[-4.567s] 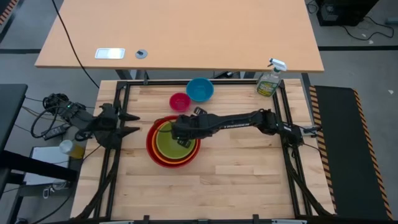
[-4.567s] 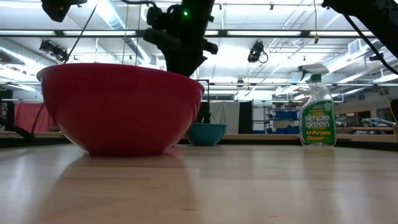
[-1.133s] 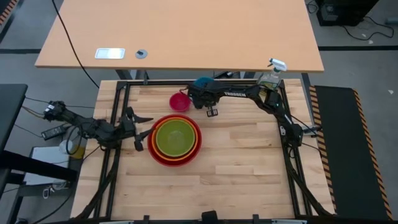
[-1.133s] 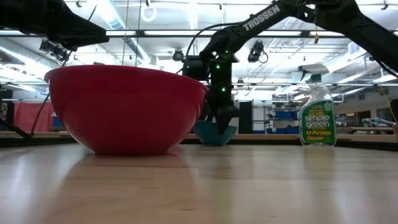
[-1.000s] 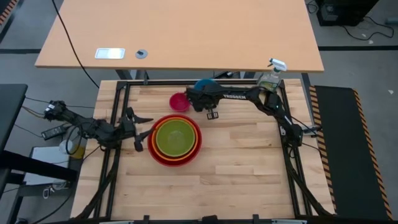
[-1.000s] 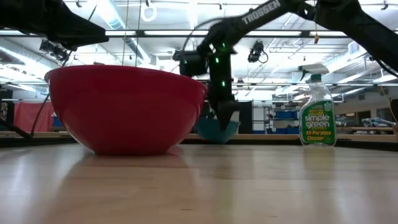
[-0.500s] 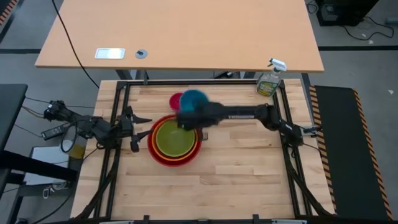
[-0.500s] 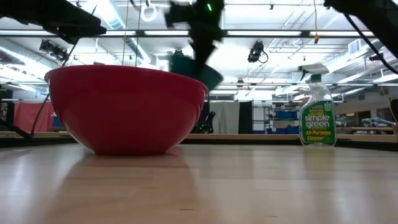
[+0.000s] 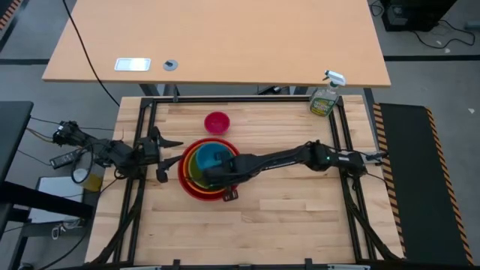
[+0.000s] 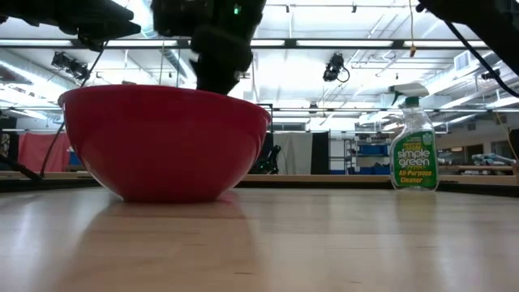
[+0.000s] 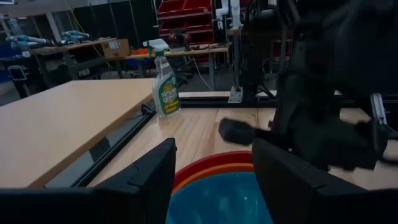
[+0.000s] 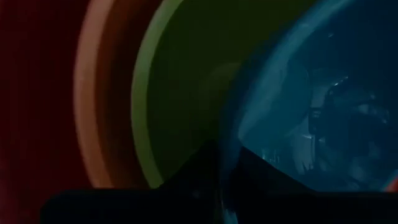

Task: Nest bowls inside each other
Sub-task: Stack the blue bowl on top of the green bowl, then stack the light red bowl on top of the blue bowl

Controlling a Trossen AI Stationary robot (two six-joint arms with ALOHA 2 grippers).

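Note:
The red bowl (image 9: pixel 196 189) stands mid-table with the orange bowl (image 9: pixel 184 166) and the green bowl (image 9: pixel 193 166) nested in it. The blue bowl (image 9: pixel 214 159) sits low inside the green one. My right gripper (image 9: pixel 210 176) reaches over the stack from the table's right and is shut on the blue bowl (image 12: pixel 323 124). The small pink bowl (image 9: pixel 217 122) stands on its base, alone toward the far edge. My left gripper (image 9: pixel 161 157) hovers open just left of the stack, nothing between its fingers (image 11: pixel 149 180). My right gripper has the blue bowl's rim (image 12: pixel 225 140) on the bowl's near side, one finger inside the bowl and one outside. The fingers slant down from above and from the table's right. The bowl is down within the green bowl (image 12: pixel 180 99); whether it rests there is hidden.
A green spray bottle (image 9: pixel 324 97) stands at the table's far right corner. The black frame rail (image 9: pixel 247 98) runs around the table. Bare wood lies near and right of the stack. In the low view the red bowl's wall (image 10: pixel 162 142) hides the bowls inside.
My right gripper has lifted the blue bowl from beside the pink bowl at the far edge. It has swung the bowl toward the near left over the stack, then lowered it into the green bowl, tipping farther downward on the way.

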